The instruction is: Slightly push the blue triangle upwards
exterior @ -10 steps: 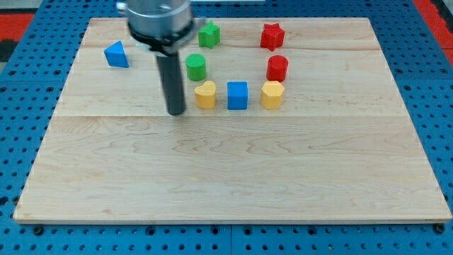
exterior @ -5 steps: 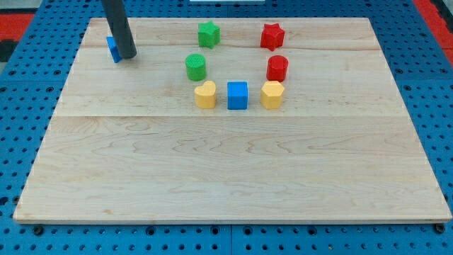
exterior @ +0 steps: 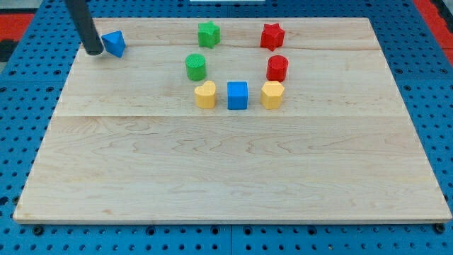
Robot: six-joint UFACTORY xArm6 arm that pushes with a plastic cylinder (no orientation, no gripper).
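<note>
The blue triangle (exterior: 114, 43) lies near the top left corner of the wooden board (exterior: 233, 170). My tip (exterior: 93, 52) rests on the board just to the triangle's left, touching or nearly touching its left side. The dark rod rises from there out of the view's top.
A green star (exterior: 208, 33) and a red star (exterior: 272, 35) lie near the view's top. A green cylinder (exterior: 195, 66) and a red cylinder (exterior: 277, 68) sit below them. A yellow heart (exterior: 205, 94), a blue cube (exterior: 238, 95) and a yellow hexagon (exterior: 272, 94) form a row.
My tip moved from the yellow heart's left up to the blue triangle, then past it to its left. The triangle has shifted upwards and turned a little.
</note>
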